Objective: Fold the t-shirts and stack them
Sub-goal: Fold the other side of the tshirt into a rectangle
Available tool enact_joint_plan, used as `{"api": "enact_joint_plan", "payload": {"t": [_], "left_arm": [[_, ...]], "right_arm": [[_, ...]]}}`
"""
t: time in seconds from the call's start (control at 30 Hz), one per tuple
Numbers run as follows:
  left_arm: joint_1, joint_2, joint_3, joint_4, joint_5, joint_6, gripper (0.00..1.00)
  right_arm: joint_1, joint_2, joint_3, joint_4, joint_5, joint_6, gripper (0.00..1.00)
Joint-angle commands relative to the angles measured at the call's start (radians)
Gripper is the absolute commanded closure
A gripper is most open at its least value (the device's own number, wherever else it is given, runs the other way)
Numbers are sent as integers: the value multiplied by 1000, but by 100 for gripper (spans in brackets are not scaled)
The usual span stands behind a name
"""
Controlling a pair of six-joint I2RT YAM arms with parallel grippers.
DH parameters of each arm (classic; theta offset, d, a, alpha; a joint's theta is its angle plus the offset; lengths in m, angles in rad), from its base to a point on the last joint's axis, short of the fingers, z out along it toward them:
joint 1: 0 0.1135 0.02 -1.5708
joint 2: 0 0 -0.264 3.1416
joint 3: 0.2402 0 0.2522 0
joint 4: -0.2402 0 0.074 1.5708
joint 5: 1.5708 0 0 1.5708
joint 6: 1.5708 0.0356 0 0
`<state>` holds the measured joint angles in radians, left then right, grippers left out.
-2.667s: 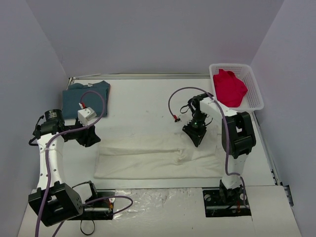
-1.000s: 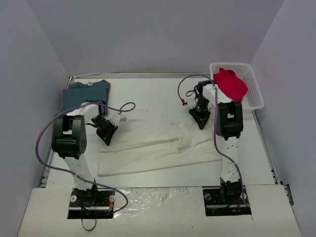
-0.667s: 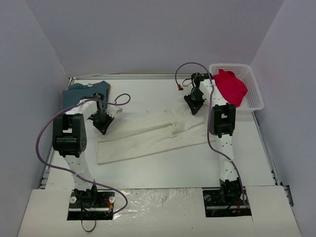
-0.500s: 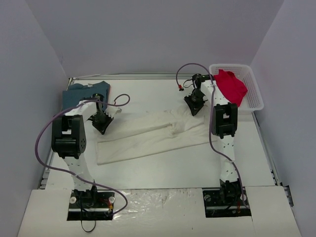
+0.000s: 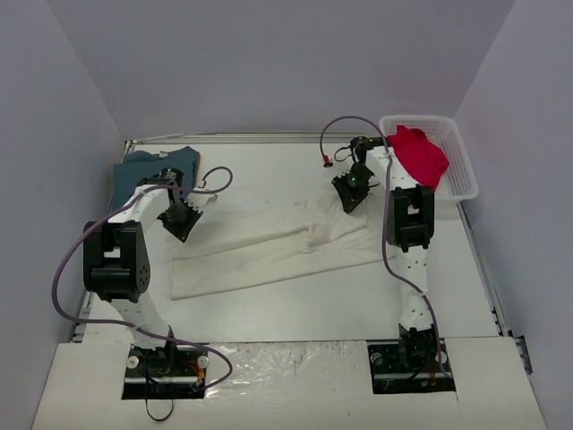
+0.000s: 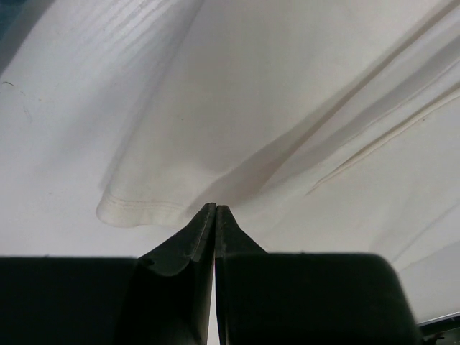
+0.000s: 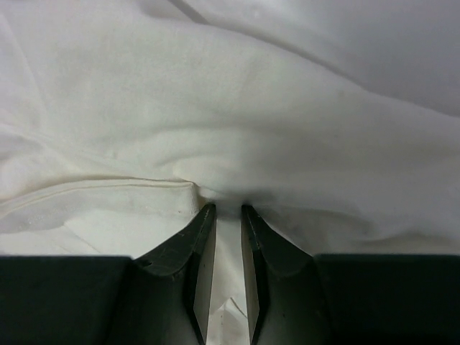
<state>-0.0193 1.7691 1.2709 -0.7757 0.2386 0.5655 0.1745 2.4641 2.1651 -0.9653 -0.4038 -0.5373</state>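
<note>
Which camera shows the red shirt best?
The top external view. There the red shirt lies bunched in the white basket at the far right of the table. Neither wrist view shows it at all; both are filled with the cream-white shirt.

No text, label, brand, number or sign could be read on anything in any view.

Can't tell from the wrist views whether cream-white shirt is actually pinched; teal shirt half hidden behind left arm.
</note>
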Motion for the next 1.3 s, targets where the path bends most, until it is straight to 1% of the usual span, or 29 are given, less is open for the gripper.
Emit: {"api": "enact_joint_plan", "payload": {"t": [0.0,0.13,0.3,0.4,0.47,0.7,0.83,0.97,1.07,1.1,1.27], "left_arm": [[-5,-30,-15,-27,11,-24,98],[-14,-22,-16,-27,11,-27,98],[-18,-23,-18,-23,18,-32,98],[-18,-31,-21,-22,22,-33,98],[-18,-34,-27,-17,24,-33,98],[-24,-31,-36,-14,30,-30,98],[-27,-34,-41,-10,31,-29,98],[-28,-39,-53,-7,37,-26,98],[-27,-45,-62,-4,41,-23,98],[-27,-49,-68,1,45,-21,98],[-25,-56,-76,4,50,-19,98]], "right_arm": [[5,-83,-54,-102,-58,-73,82],[2,-129,-143,-105,-70,-107,82],[2,-155,-162,-130,-119,-136,82],[0,-165,-159,-205,-167,-188,82],[0,-181,-174,-219,-197,-223,81],[0,-280,-356,-220,-165,-297,79],[3,-332,-489,-219,-112,-328,77],[-1,-361,-553,-220,-99,-343,74],[-15,-378,-518,-208,-133,-334,69],[-30,-378,-495,-199,-147,-313,64],[-50,-355,-340,-81,-148,-179,63]]}}
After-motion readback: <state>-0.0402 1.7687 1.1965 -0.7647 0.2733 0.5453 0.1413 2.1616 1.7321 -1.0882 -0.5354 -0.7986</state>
